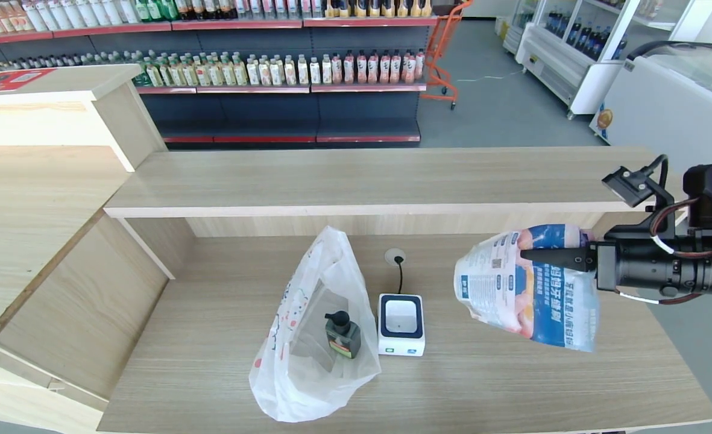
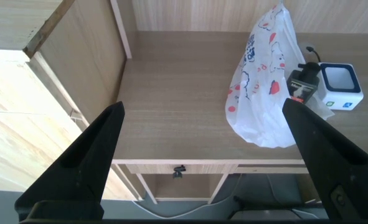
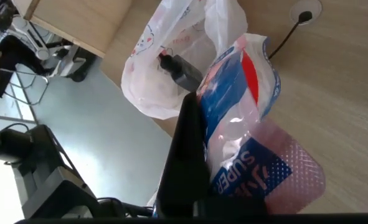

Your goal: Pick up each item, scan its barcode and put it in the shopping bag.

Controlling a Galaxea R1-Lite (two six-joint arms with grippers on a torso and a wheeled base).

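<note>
The white plastic shopping bag (image 1: 283,361) sits toward the front of the counter (image 1: 512,386), printed with red and dark marks, its mouth gaping; inside it a dark pump bottle (image 1: 342,334) stands upright. Just beside the bag, on the robot's right, lies the white scanner (image 1: 401,322) with its window facing up; its black cable (image 1: 400,274) runs back to a round hole in the counter. Farther off a raised ledge (image 1: 362,181) crosses the view, and beyond it stand shelves (image 1: 271,69) of bottles.

The left wrist view looks down on the bag (image 2: 261,93), bottle (image 2: 302,84) and scanner (image 2: 338,84) from the counter's front, and takes in a small dark knob (image 2: 179,171) under the counter edge; the right wrist view shows a red stripe on the packet (image 3: 246,124) and a pinkish part lower down.

The left gripper (image 2: 203,106) hangs off the counter's front with its fingers spread wide, touching nothing; the right gripper (image 1: 548,257) is clamped on the blue-and-white packet (image 1: 524,295), one finger (image 3: 190,149) lying across its face; the packet hangs in the air to the scanner's right, clear of the counter.
</note>
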